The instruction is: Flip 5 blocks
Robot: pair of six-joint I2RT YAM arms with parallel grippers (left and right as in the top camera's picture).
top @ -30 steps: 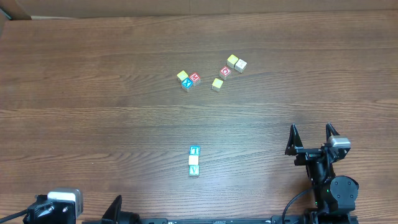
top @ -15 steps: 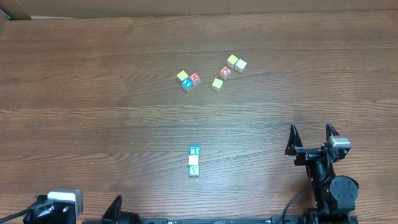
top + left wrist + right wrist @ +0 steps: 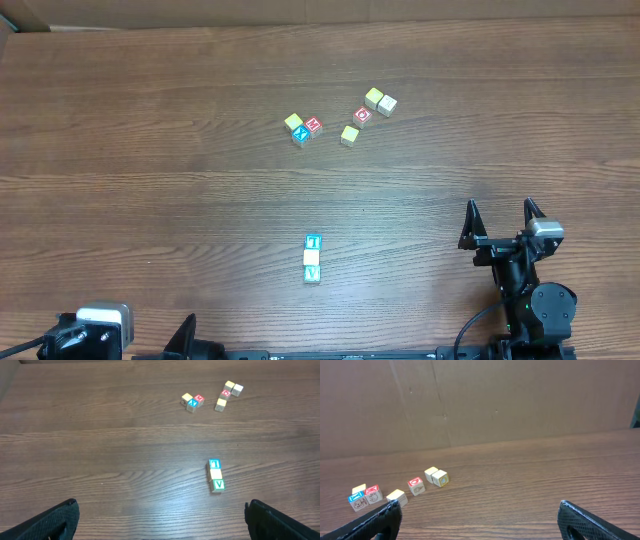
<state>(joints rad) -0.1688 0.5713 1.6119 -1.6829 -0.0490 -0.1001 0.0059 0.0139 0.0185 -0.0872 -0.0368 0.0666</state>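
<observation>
Blocks (image 3: 349, 134) look like light, rigid wooden cubes with smooth faces, likely to squirt from a skewed pinch, so take each squarely across two opposite side faces; ten in all: a touching row of three (image 3: 312, 257) at 6 o'clock from the middle of the surface (image 3: 150, 150), a trio (image 3: 303, 127) and a loose four (image 3: 368, 108) toward 12 o'clock; left end effector (image 3: 161, 510) and right end effector (image 3: 499, 215) both gape wide, empty, well apart from every cube.

Soft, even light across my feeds.
Overhead, I read the table (image 3: 150, 200) grain crisply; the blocks (image 3: 215, 475) cast faint, short shadows; my right wrist feed looks dimmer and softer.
</observation>
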